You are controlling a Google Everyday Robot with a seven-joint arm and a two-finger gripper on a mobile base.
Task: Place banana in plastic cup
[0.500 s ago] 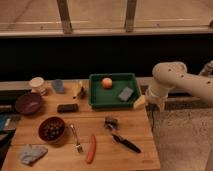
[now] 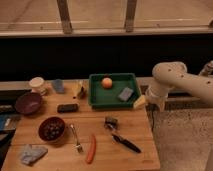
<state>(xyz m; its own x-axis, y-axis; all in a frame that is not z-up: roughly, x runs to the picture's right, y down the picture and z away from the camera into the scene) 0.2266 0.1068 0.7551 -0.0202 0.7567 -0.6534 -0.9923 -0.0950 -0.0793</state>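
The banana (image 2: 77, 90) is a short pale-yellow piece lying on the wooden table between the blue-grey plastic cup (image 2: 58, 85) and the left wall of the green tray (image 2: 98, 102). The cup stands upright at the table's back left, just right of a cream-white cup (image 2: 36, 84). My gripper (image 2: 141, 103) hangs at the end of the white arm (image 2: 172, 79), by the tray's front right corner at the table's right edge. It is far to the right of both banana and cup.
The tray holds an orange ball (image 2: 106, 82) and a blue-grey sponge (image 2: 125, 93). Also on the table are a purple bowl (image 2: 27, 102), a black block (image 2: 67, 107), a brown bowl (image 2: 51, 129), a fork (image 2: 76, 139), an orange-red stick (image 2: 91, 148), a black-handled tool (image 2: 122, 141) and a blue cloth (image 2: 31, 154).
The gripper has not moved from its place by the tray's front right corner. The objects on the table have not moved.
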